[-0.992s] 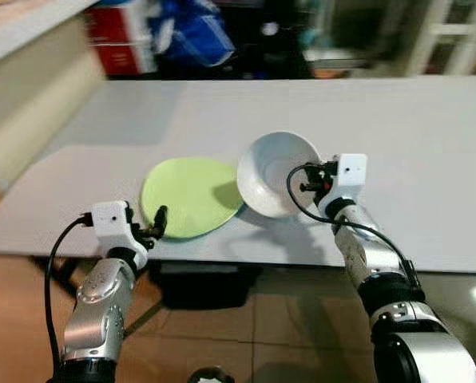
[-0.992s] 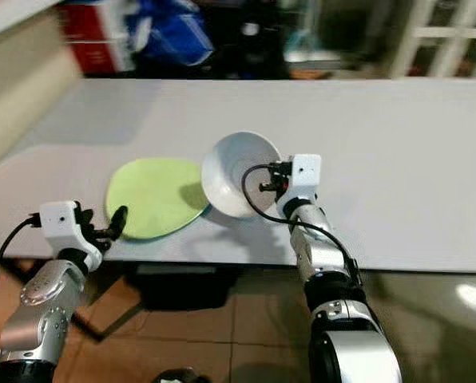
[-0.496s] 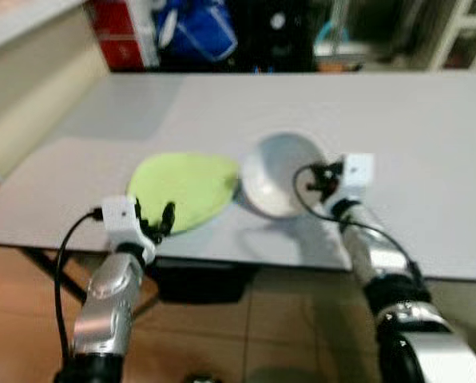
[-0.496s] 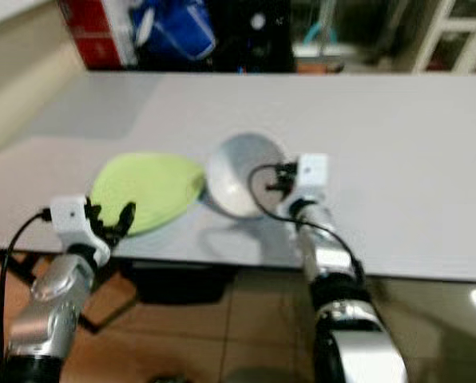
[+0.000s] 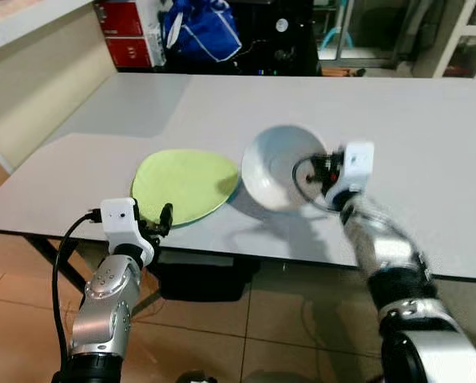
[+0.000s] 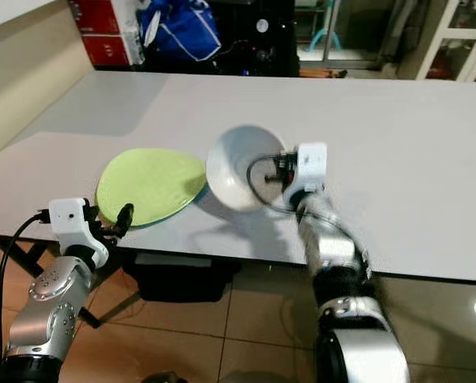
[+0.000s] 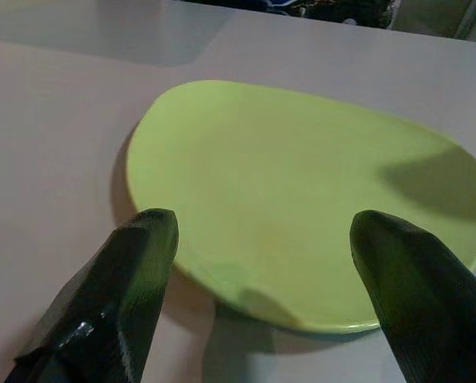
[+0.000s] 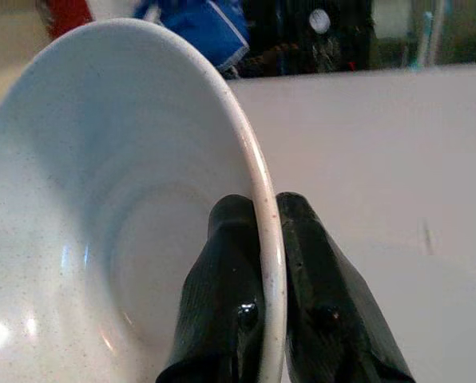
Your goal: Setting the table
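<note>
Two dishes were in play, both on or over the grey table (image 5: pixel 430 120), which filled the middle band of the head views, near edge running across the lower third.

Green plate (image 5: pixel 186 185) lay flat left of centre, close to the table's near edge. Probably parked there on purpose: within reach of the arm on that side and leaving the rest of the top free.

White bowl (image 5: pixel 279 166) sat just right of the plate, tilted, mouth facing up and left. Its shadow fell on the table below it, but I judged it still touching the table, not lifted clear. Its left rim overlapped the plate's right edge in the frame; contact couldn't be told.

Right gripper (image 8: pixel 258 263) was pinched on the bowl's rim, one finger inside the wall, one outside. A rim pinch explains the tilt: the bowl was held by one side only. Right forearm was smeared in the head views, so likely mid-move; probably away from the plate.

Left gripper (image 7: pixel 262 271) had its fingers spread wide, nothing between them, at the table's near edge in the lower left of the head views. The wrist camera looked straight across the plate's near rim, which sat framed by the two fingertips (image 7: pixel 134 263). That read as lined up to take the plate by its edge, or just clear of it.

Guess: bowl was going away from the plate.
</note>
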